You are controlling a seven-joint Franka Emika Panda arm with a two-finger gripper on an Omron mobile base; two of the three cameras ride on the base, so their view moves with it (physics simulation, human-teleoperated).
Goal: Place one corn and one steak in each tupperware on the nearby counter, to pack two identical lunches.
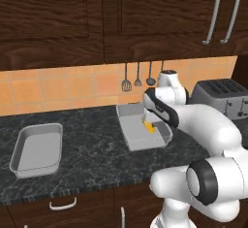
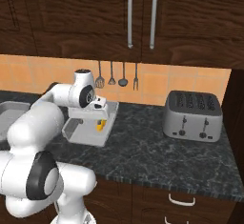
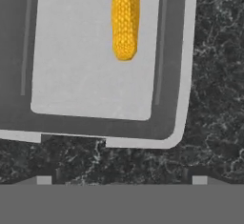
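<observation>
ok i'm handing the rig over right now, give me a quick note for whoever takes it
Gripper: open, holding nothing, above the near tupperware.
One corn lies on that tray's floor, free of the fingers.
Second tupperware sits further left on the counter, with nothing in it.
Done: one corn packed.
Left: a steak for this tray, then a corn and a steak for the other.

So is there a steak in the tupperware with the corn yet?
No, the hand view shows just the corn lying on the tupperware's grey floor, with no red strip beside it.
</observation>
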